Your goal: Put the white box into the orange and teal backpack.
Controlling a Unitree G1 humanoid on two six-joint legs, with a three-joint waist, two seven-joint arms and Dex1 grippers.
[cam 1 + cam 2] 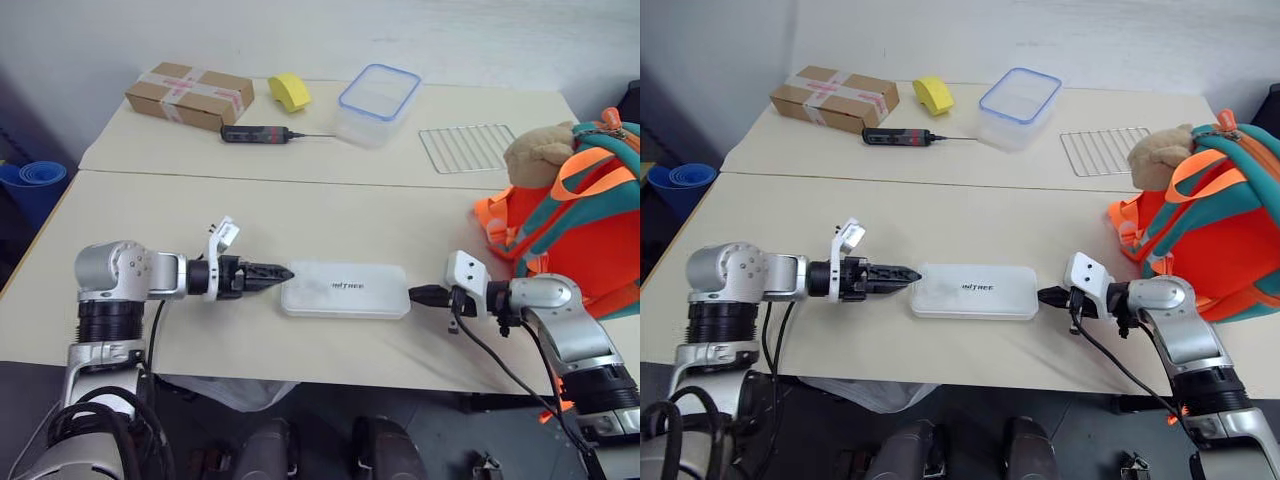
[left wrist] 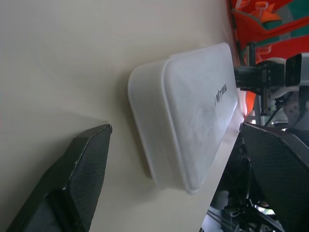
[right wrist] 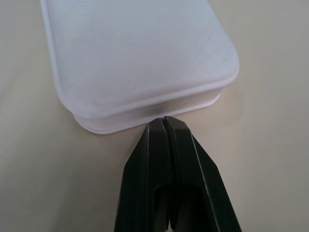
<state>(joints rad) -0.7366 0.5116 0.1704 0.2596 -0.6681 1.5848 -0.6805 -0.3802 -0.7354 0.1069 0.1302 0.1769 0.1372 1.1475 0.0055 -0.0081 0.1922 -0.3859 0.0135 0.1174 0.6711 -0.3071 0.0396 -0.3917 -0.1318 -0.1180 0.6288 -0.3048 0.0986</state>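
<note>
The left gripper [image 2: 193,159] stands with its two black fingers [image 2: 77,183] spread wide, one on either side of the near end of the white box [image 1: 345,289], neither finger touching it in the left wrist view. At the box's opposite end the right gripper [image 3: 164,126] has its fingers pressed together, their joined tips meeting the lower edge of the box's short side. The white box lies flat on the near cream table [image 1: 250,215], lengthwise between the two grippers, lid up with small dark lettering across its middle. On the robot's right, resting on the same table, sits the orange and teal backpack [image 1: 575,225], well apart from the box, with a tan plush bear [image 1: 535,152] against its upper part and orange straps hanging toward the table. Beyond a seam, a second table [image 1: 320,150] carries a wire rack [image 1: 465,146] near the bear, a clear plastic container with a blue rim [image 1: 377,103], a black tool with a thin tip [image 1: 260,134], a yellow sponge [image 1: 289,91] and, farthest to the left, a brown cardboard box [image 1: 189,95] crossed with tape. A rolled blue mat [image 1: 30,185] stands on the floor past the left table edge.
</note>
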